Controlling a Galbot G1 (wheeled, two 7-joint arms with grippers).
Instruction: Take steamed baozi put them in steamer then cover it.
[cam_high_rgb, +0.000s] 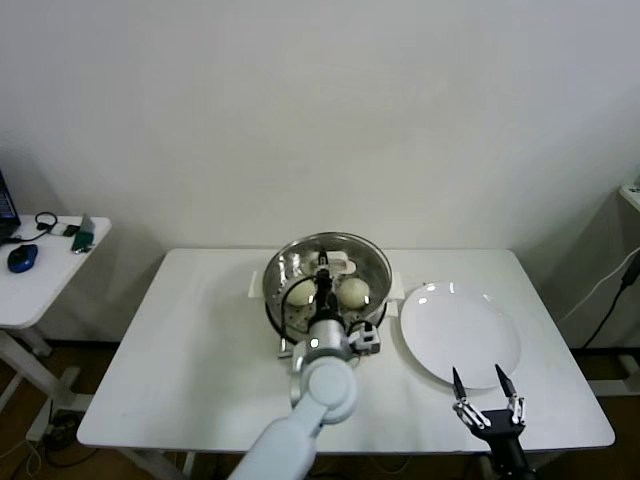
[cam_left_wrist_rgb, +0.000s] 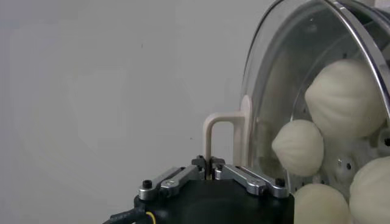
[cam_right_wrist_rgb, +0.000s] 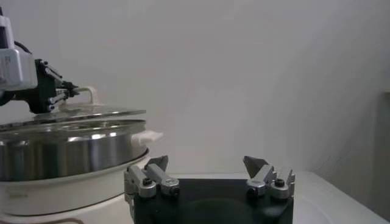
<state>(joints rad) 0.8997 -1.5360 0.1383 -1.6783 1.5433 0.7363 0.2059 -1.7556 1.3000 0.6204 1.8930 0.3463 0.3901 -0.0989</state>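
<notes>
The cover (cam_right_wrist_rgb: 73, 113), rigid, fragile glass with a metal rim, sits just above the steamer (cam_high_rgb: 372, 268) and should be gripped only by its handle (cam_left_wrist_rgb: 220, 137), where the left gripper (cam_left_wrist_rgb: 211, 172) jaws are clamped (right gripper (cam_high_rgb: 483, 382) idle, jaws spread, empty).

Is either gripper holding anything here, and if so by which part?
The left gripper is shut on the cover, pinching its white handle over the steamer. The right gripper is open and empty.
</notes>
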